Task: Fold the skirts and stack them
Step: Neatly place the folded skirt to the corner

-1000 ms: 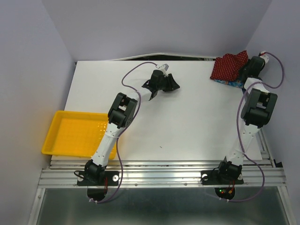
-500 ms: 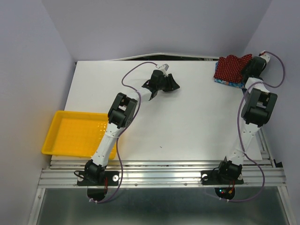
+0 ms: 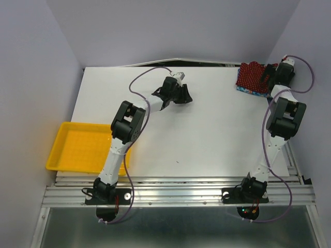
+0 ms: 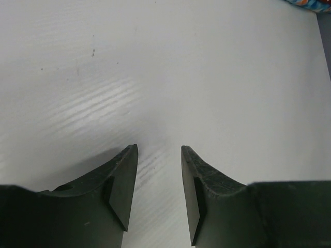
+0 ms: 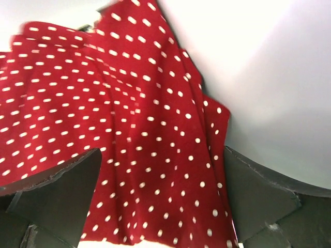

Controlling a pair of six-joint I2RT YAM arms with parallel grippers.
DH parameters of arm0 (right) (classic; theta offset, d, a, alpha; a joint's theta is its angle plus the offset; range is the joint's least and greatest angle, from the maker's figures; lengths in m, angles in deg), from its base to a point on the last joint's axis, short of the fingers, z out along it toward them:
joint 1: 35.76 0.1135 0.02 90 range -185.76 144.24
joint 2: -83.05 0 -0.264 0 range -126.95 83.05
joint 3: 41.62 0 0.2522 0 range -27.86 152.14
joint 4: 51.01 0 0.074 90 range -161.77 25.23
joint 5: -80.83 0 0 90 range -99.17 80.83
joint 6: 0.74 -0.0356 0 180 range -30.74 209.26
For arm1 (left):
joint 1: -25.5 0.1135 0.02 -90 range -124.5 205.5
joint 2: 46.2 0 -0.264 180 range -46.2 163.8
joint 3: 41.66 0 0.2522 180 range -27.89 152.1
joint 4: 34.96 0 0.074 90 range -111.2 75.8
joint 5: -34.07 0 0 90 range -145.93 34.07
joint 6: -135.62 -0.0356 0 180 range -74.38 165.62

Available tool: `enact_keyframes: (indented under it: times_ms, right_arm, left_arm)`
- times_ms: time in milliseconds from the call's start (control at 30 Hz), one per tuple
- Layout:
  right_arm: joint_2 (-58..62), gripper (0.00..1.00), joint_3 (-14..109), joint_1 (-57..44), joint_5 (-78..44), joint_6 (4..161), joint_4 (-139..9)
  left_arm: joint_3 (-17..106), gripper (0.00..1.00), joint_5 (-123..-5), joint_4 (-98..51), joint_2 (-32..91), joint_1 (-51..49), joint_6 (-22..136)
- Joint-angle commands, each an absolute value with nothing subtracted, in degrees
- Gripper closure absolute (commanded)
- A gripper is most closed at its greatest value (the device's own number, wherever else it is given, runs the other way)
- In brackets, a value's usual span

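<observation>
The dark red skirt with white dots (image 3: 251, 74) lies folded at the table's far right corner, on top of the blue floral skirt (image 3: 252, 91), of which only an edge shows. My right gripper (image 3: 268, 76) hovers at the red skirt's right side. In the right wrist view its jaws (image 5: 162, 151) stand wide open over the red cloth (image 5: 129, 129), not clamped on it. My left gripper (image 3: 182, 96) hangs over bare table at the far middle. Its jaws (image 4: 159, 147) are parted and hold nothing. A corner of the blue skirt (image 4: 310, 4) shows far off.
A yellow plastic tray (image 3: 77, 147) sits at the table's near left edge. The white tabletop (image 3: 207, 134) spreads between the two arms. Purple walls close in the back and both sides, tight behind the skirts.
My right gripper has opened and let go of the red skirt, which has settled into a more compact fold on the blue one. The left arm's elbow swung left; its gripper shifted slightly.
</observation>
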State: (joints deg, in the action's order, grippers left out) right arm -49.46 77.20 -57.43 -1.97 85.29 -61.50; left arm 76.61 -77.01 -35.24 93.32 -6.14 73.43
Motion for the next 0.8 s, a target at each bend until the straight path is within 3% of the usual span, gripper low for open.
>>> enact_keyframes:
  times_ms: [0, 300, 433, 533, 767]
  right_arm:
    - [-41.06, 0.0, 75.95, -55.62, -3.98, 92.24, -58.45]
    - [-40.96, 0.02, 82.35, -53.86, 2.0, 99.36, -62.57]
    - [-44.82, 0.16, 88.05, -53.86, -0.64, 99.11, -68.88]
    - [-50.43, 0.19, 95.09, -53.86, -3.0, 97.61, -75.48]
    - [-56.24, 0.31, 95.98, -53.86, -5.74, 97.16, -77.51]
  left_arm:
    - [70.57, 0.5, -74.91, -35.35, 82.31, -5.88, 66.28]
    - [63.08, 0.5, -71.75, -35.26, 74.21, -6.05, 62.23]
    - [62.81, 0.5, -72.1, -35.35, 72.9, -6.14, 61.27]
    - [62.46, 0.5, -72.45, -35.26, 72.19, -6.23, 61.09]
    - [61.05, 0.5, -73.33, -35.26, 71.13, -6.23, 60.83]
